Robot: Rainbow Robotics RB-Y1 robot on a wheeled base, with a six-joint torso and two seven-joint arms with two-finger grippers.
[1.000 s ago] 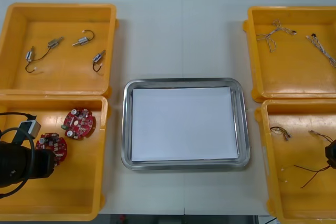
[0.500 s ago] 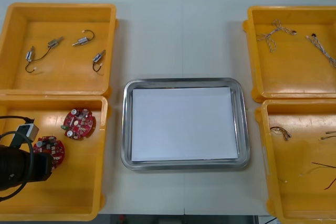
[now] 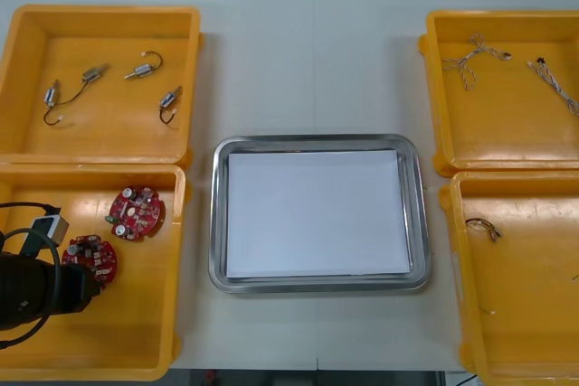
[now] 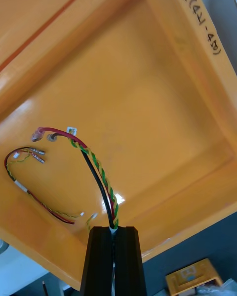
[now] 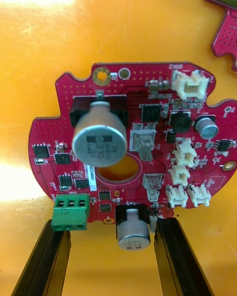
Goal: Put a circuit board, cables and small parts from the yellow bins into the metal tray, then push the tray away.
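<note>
Light tabletop [image 3: 317,70] lies under my arms, and at its near-left corner a round red circuit board [image 5: 133,143] rests flat on the floor of the near-left bin [image 3: 176,268]. My left gripper [image 5: 112,224] hovers at that board's edge with its fingers spread apart. One tip is just under the green terminal block and the other is beside a small silver capacitor, and neither is clamped on anything. A second board [image 3: 136,212] lies just beyond the first in the same bin, apart from it. On the other side, my right gripper [image 4: 113,229] is closed tight on a held cable [image 4: 98,172] of red, black and yellow-green strands, which arches up from between the fingertips over the near-right bin [image 4: 163,79]. A loose cable [image 4: 29,187] lies on that bin's floor. Between the bins sits the metal tray [image 3: 217,223], white inside. The far-left bin [image 3: 194,88] holds small metal parts [image 3: 145,68], and the far-right bin [image 3: 432,88] holds twisted cables [image 3: 466,62].
</note>
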